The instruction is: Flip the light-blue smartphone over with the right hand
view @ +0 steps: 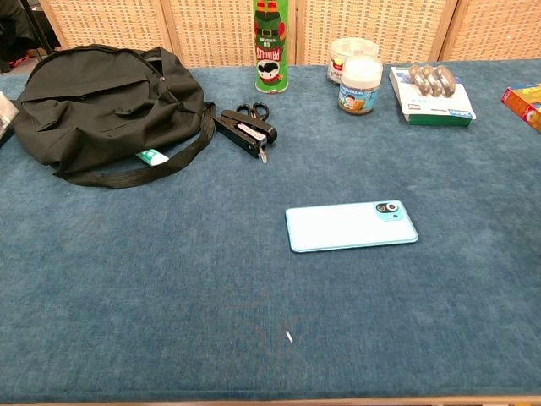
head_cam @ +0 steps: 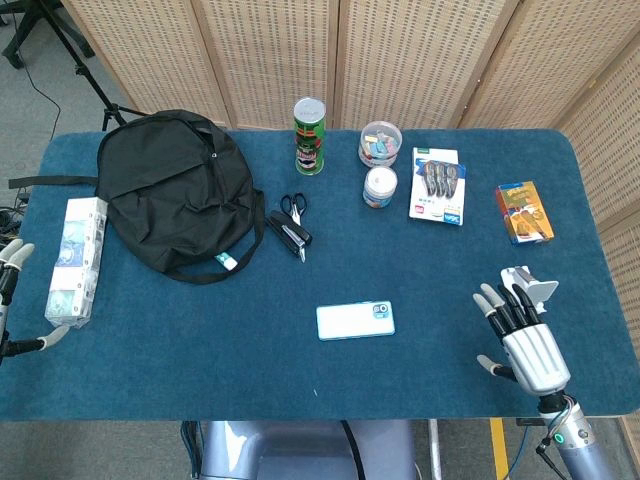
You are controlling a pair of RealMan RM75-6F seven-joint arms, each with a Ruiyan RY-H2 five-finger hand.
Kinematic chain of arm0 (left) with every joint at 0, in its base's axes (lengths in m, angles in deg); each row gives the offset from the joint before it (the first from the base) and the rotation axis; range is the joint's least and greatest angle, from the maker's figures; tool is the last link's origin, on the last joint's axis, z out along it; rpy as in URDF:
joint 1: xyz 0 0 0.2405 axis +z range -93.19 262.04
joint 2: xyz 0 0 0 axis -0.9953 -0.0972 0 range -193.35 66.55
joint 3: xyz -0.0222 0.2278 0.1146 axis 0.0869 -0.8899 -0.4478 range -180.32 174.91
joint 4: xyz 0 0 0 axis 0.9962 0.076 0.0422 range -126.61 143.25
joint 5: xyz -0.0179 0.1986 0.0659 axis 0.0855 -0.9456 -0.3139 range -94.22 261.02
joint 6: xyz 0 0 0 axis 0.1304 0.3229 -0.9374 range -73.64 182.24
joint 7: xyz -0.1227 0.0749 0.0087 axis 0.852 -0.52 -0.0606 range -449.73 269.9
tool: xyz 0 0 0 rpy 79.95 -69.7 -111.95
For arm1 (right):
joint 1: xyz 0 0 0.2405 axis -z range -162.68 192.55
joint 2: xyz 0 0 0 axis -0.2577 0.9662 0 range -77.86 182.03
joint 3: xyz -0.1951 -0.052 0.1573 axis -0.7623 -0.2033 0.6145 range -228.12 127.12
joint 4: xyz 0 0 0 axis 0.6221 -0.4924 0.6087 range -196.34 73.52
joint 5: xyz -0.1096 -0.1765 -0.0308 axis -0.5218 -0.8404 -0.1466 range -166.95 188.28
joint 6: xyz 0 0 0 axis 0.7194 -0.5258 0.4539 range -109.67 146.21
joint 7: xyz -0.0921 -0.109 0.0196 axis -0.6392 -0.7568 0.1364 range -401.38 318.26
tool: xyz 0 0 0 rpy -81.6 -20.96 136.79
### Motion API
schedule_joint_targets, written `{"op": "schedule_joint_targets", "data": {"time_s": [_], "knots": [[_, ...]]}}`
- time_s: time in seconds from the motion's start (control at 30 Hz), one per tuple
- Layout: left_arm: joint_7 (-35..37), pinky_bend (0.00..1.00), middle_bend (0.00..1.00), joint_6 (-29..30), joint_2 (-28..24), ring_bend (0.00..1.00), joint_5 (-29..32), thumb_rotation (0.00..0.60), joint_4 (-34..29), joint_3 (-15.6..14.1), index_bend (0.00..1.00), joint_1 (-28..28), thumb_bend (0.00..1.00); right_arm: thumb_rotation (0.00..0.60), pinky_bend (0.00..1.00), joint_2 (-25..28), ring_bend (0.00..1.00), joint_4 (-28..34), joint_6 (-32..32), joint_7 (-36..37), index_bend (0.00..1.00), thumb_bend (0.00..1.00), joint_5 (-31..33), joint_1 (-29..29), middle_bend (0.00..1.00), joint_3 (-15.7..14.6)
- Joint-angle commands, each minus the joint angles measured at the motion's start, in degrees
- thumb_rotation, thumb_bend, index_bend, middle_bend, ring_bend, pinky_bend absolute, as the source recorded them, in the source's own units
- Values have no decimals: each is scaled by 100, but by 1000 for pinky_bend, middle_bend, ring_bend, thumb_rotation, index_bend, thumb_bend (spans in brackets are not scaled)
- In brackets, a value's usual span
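The light-blue smartphone [head_cam: 355, 320] lies flat on the blue table, back side up, its camera at the right end; the chest view shows the smartphone [view: 352, 225] mid-table. My right hand [head_cam: 522, 332] hovers near the table's front right, palm down, fingers spread and holding nothing, well to the right of the phone. My left hand [head_cam: 12, 290] shows only partly at the far left edge, fingers apart and empty. Neither hand appears in the chest view.
A black backpack [head_cam: 175, 190] fills the back left, with a long white box [head_cam: 76, 260] beside it. Scissors and a stapler [head_cam: 291, 228], a green can [head_cam: 310, 136], two small tubs [head_cam: 379, 165], a blister pack [head_cam: 436, 184] and an orange box [head_cam: 523, 212] line the back.
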Motion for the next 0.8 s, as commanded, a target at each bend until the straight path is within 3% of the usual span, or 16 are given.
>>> {"op": "schedule_joint_targets", "data": {"time_s": [0.03, 0.4, 0.67, 0.8], "knots": [[-4, 0, 0, 12, 4, 0, -9, 600, -10, -3, 0, 8, 0, 600, 0, -13, 0, 5, -9, 30, 51, 0, -89, 20, 0, 11], [-66, 0, 0, -46, 35, 0, 44, 600, -6, 17, 0, -36, 0, 600, 0, -124, 0, 593, 480, -207, 124, 14, -603, -375, 0, 11], [-133, 0, 0, -88, 56, 0, 119, 600, -10, 42, 0, -73, 0, 600, 0, -575, 0, 1094, 1619, -1103, 217, 233, -602, -1071, 17, 349], [-110, 0, 0, -109, 47, 0, 153, 600, 6, 54, 0, -82, 0, 600, 0, -763, 0, 1073, 1887, -1309, 228, 260, -507, -1197, 22, 432]]}}
